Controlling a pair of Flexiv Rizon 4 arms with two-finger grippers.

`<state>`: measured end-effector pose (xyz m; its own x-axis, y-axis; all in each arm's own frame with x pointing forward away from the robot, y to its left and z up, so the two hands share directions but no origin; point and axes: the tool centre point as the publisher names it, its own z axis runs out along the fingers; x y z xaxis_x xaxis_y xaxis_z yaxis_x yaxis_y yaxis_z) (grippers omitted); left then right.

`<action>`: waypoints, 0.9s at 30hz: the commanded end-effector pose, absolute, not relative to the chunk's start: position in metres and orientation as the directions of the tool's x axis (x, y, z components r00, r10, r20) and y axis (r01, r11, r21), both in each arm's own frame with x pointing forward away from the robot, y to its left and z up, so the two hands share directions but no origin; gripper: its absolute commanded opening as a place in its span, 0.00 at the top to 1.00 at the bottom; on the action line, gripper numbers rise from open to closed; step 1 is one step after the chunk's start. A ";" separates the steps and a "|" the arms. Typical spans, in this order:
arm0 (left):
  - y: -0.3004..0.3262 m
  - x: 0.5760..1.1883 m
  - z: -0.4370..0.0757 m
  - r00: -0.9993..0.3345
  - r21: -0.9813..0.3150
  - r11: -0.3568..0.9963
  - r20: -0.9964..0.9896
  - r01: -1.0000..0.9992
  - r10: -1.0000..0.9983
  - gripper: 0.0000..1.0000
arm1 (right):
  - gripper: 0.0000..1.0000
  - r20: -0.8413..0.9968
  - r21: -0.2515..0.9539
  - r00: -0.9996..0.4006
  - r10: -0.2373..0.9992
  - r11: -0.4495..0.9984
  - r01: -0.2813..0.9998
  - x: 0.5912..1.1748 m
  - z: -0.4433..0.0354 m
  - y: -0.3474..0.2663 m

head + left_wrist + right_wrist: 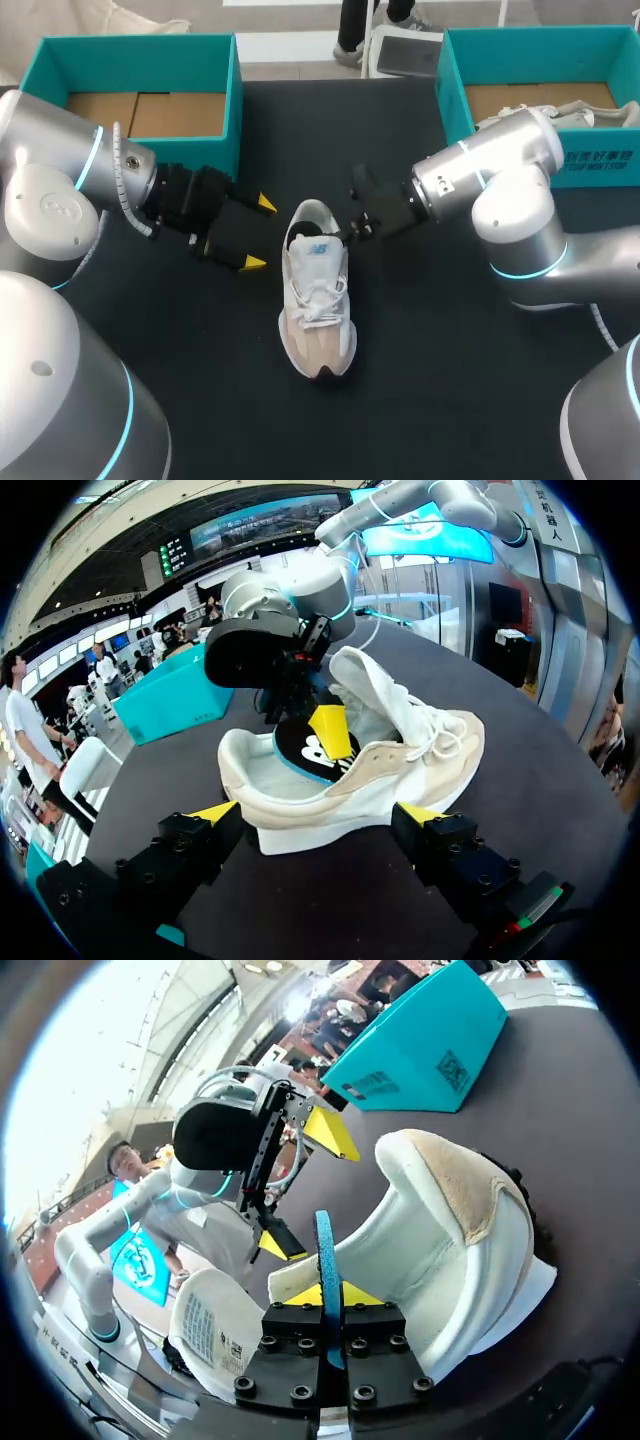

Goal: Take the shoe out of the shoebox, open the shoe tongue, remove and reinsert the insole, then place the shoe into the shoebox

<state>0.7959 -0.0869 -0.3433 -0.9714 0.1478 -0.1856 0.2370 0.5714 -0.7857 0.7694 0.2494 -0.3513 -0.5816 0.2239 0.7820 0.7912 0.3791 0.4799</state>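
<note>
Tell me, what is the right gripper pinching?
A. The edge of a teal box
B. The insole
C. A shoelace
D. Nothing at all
B: in the right wrist view the right gripper has a yellow tip pressed on each side of the thin blue-edged insole, at the opening of the shoe.

Shoe (316, 300) centre; left pincer (259, 233) beside heel; right pincer (326, 1296) on insole (326, 1250) inside; shoeboxes (236, 100) (455, 95) behind.
</note>
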 end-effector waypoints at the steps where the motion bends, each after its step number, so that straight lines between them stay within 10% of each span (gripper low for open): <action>1: -0.087 0.795 -0.344 -0.971 -0.784 0.574 -0.186 0.237 0.147 0.00 | 0.87 0.768 0.488 -0.594 0.241 0.382 0.785 0.769 -0.346 0.247; 6: -0.087 0.795 -0.344 -0.971 -0.784 0.574 -0.186 0.237 0.147 0.00 | 0.71 0.749 0.499 -0.613 0.251 0.395 0.772 0.775 -0.340 0.245; 27: -0.087 0.795 -0.344 -0.971 -0.784 0.574 -0.186 0.237 0.147 0.00 | 0.62 0.667 0.569 -0.700 0.253 0.433 0.699 0.804 -0.310 0.249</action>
<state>0.7959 -0.0869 -0.3433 -0.9714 0.1479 -0.1856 0.2371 0.5714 -0.7857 0.7997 0.2489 -0.3164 -0.6979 0.2512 0.6707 0.7037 0.4149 0.5768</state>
